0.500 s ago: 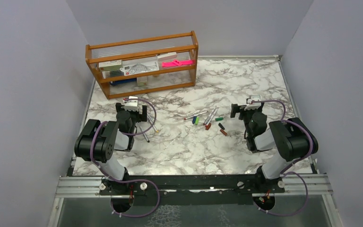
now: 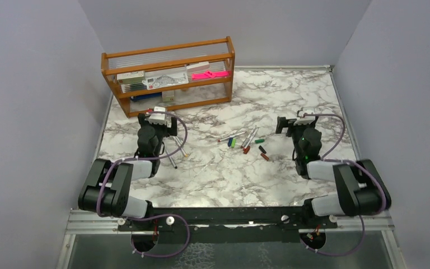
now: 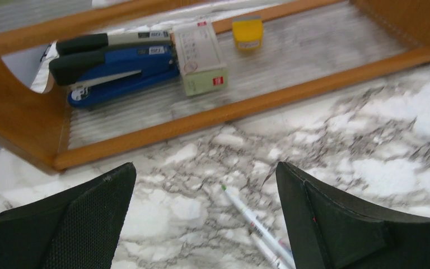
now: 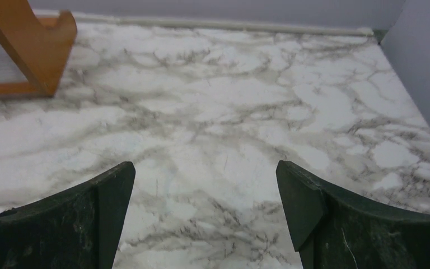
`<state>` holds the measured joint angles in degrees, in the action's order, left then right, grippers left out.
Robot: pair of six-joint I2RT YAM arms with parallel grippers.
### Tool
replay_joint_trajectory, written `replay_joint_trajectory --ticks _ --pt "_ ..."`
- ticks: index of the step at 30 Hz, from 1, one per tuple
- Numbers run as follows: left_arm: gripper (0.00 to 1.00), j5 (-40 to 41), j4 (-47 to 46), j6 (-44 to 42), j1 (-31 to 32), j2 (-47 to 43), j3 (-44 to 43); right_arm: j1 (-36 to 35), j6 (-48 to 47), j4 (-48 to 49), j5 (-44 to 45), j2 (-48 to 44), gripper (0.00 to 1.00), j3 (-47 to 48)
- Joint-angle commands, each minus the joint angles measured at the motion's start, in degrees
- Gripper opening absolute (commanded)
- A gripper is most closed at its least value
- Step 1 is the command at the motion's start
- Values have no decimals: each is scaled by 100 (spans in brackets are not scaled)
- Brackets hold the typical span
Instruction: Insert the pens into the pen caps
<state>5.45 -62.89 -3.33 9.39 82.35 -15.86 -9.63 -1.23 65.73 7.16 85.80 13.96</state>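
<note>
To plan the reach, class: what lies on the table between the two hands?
Top view: a scatter of pens and caps lies between the left hand and right hand, nearer the right.

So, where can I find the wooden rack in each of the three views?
Top external: the wooden rack stands upper left, at the far side of the table.
Left wrist: the rack fills the top of the picture, its front rail slanting.
Right wrist: only one end of the rack shows, in the top left corner.
Shared landmark: the marble table top under it, seen in all three views.
</note>
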Motion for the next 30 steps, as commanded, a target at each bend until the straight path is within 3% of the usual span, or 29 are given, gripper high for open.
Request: replay_joint_trajectory --ticks 1,4,5,8,10,11,14,16,17,18,19,20,22,23,24,25,26,28,29,30 --pt "99 190 1172 1040 133 -569 -768 23 460 -2348 -87 -1494 100 1030" --pt "99 -217 1425 2417 129 -842 -1091 22 1246 -3406 -858 -2182 100 1733" --pt "99 -298 1819 3035 121 -946 -1302 27 1999 -3864 -972 -2266 100 2008" --pt "99 -949 3671 4108 98 -1016 -2293 22 2302 -4853 -1726 -2185 100 2837" --pt "99 -1406 3658 4579 112 -1008 -2358 22 2785 -5163 -1862 -2187 100 3000" --pt "99 -1707 3537 4662 113 -1022 -2314 22 2908 -5078 -2046 -2232 89 2952" --pt "99 -2239 3466 4726 115 -1111 -2255 23 3220 -4970 -2515 -2393 9 2810" --pt "96 -2692 3460 4627 116 -1172 -2365 22 3131 -5016 -2920 -2385 1 2782" --pt "75 -2985 3459 4548 125 -1184 -2453 22 2980 -5179 -3094 -2338 4 2841" --pt "16 -3154 3480 4460 139 -1178 -2544 25 2867 -5418 -3150 -2279 29 2908" --pt "0 -3241 3553 4405 142 -1185 -2642 23 2802 -5600 -3165 -2226 58 2926" --pt "0 -3303 3648 4358 142 -1186 -2734 22 2663 -5735 -3119 -2182 70 2924" --pt "2 -3426 3857 4273 160 -1186 -2891 22 2389 -6049 -3054 -2114 70 2931" --pt "25 -3506 3992 4238 160 -1188 -2974 27 2272 -6201 -3060 -2058 65 2971" --pt "56 -3603 4181 4171 160 -1182 -3066 16 2203 -6397 -3062 -1976 57 3013" --pt "74 -3646 4498 4095 159 -1167 -3219 -11 2153 -6549 -3021 -1887 44 3060" --pt "79 -3668 4907 3929 160 -1123 -3410 -136 2090 -6729 -2824 -1788 33 3112" --pt "80 -3611 5915 3354 181 -1037 -3877 -521 1945 -6989 -2168 -1613 24 3166" --pt "74 -3360 6467 2999 186 -1007 -4115 -769 1896 -7057 -1794 -1524 26 3180" --pt "66 -3099 6997 2703 187 -969 -4360 -982 1885 -7100 -1488 -1417 33 3202"
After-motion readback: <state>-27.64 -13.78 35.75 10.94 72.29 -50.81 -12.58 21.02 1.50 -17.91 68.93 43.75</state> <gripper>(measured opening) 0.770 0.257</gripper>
